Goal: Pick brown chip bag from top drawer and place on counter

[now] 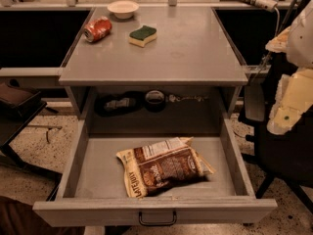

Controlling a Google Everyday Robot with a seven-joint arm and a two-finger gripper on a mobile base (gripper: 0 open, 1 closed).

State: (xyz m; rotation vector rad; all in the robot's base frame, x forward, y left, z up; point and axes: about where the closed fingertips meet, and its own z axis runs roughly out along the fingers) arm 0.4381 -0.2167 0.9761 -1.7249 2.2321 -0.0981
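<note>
Maybe the gripper point(289, 104), its state I cannot tell, hits the top drawer point(234, 155) wall when reaching the brown chip bag point(164, 168) lower-left of it.

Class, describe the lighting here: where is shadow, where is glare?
Camera view: warm, dim light; soft sheen on the counter; deep shadow in the recess beneath it; the brown chip bag shadows the top drawer floor at its lower right; the end effector, at the right edge beside the counter, is brightly lit.
</note>
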